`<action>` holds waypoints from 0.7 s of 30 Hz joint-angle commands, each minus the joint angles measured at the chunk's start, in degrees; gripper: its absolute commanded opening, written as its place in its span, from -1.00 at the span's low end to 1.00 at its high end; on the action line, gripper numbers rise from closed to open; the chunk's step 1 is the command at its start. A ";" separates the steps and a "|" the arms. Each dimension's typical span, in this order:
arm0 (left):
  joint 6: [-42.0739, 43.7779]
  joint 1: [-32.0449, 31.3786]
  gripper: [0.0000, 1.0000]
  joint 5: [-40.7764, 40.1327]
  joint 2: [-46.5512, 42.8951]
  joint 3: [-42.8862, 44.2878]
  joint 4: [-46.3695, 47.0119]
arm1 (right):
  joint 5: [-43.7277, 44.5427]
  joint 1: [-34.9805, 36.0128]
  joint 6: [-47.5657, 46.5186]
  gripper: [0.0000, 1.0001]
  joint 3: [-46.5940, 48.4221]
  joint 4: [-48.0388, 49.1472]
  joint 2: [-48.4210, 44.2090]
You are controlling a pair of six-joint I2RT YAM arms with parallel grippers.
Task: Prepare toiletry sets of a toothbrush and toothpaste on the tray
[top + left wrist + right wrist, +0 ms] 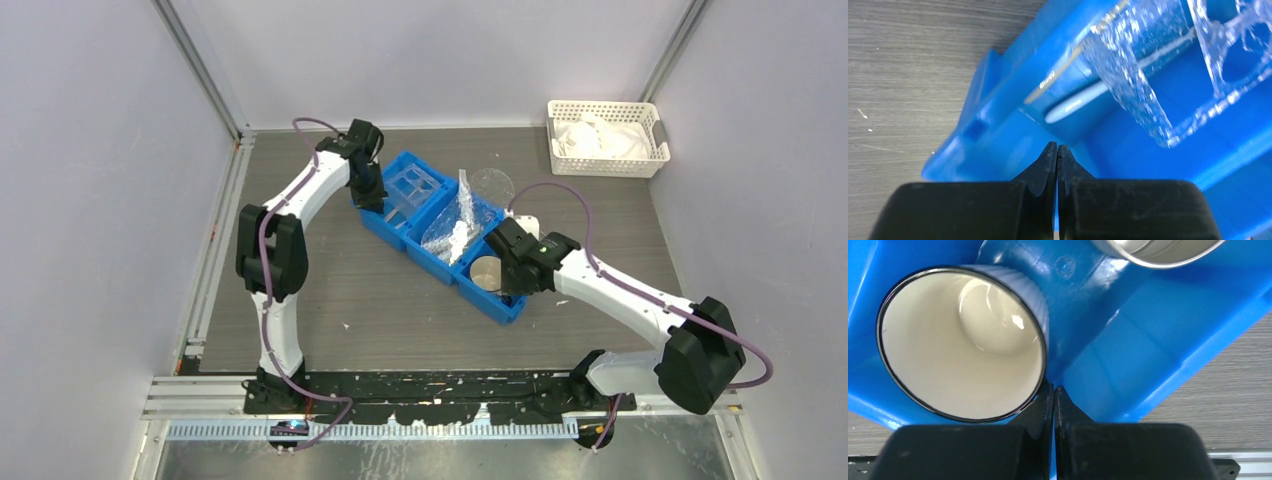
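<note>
The clear tray (410, 185) with square recesses lies in the left compartment of the blue bin (384, 228); the left wrist view shows the tray (1148, 90) close up. Crumpled, shiny clear plastic is heaped in the middle compartment. My left gripper (370, 197) is shut at the bin's left end, its tips (1057, 147) over the blue wall with nothing showing between them. My right gripper (510, 285) is shut over the right compartment, tips (1054, 388) pressed together beside a mug.
A cream-lined dark-rimmed mug (963, 340) and a metal cup (487, 272) stand in the bin's right compartment. A slim white lettered piece (1070, 105) lies under the tray. Behind the bin is a clear round lid (492, 183). A white lattice basket (605, 137) sits at the back right.
</note>
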 commanded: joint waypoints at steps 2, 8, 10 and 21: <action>0.57 0.58 -0.99 -4.73 4.40 5.06 -0.30 | -2.27 4.15 2.66 -0.99 -2.03 -0.86 -1.52; 2.81 1.59 -0.99 -6.27 12.88 18.73 -4.87 | -1.39 11.46 7.19 -0.99 -1.26 -0.70 -0.77; 3.66 1.76 -0.99 -6.86 16.15 24.46 -6.96 | -1.07 13.89 8.49 -0.99 -0.35 -0.81 -0.01; 5.73 2.14 -0.99 -4.49 28.47 43.07 -12.02 | -0.36 23.68 11.12 -0.99 5.86 1.47 9.80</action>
